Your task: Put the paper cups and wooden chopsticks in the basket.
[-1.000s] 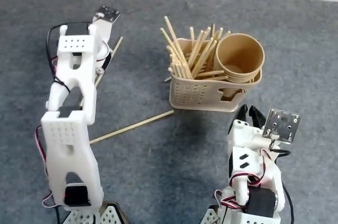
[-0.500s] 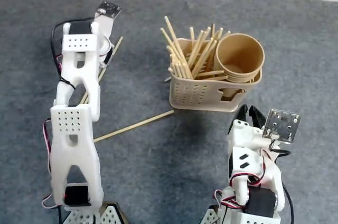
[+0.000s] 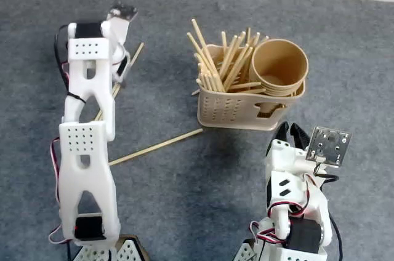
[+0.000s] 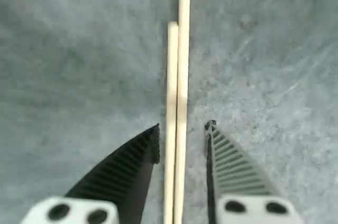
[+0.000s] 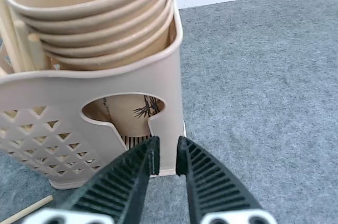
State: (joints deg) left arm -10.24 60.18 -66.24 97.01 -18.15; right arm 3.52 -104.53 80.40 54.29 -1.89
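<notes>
The left tool (image 4: pixel 182 126), spread and empty, straddles two slim pale wooden chopsticks (image 4: pixel 178 76) lying flat on the grey felted worktop (image 4: pixel 79 49), their long axis running straight out between its ribbed fingers (image 4: pixel 127 166). The pair lies well apart from the perforated plastic basket (image 3: pixel 237 113), off its chopstick-filled end, so the left arm is judged nearer. The right tool (image 5: pixel 167 150) sits barely parted, holding nothing, just beside the basket's end that holds the nested paper cups (image 3: pixel 278 67).

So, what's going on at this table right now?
The left gripper hangs open astride two wooden chopsticks lying side by side on the grey mat. The basket already holds stacked paper cups and many chopsticks. One more chopstick lies loose before it. The right gripper sits empty beside the basket.
</notes>
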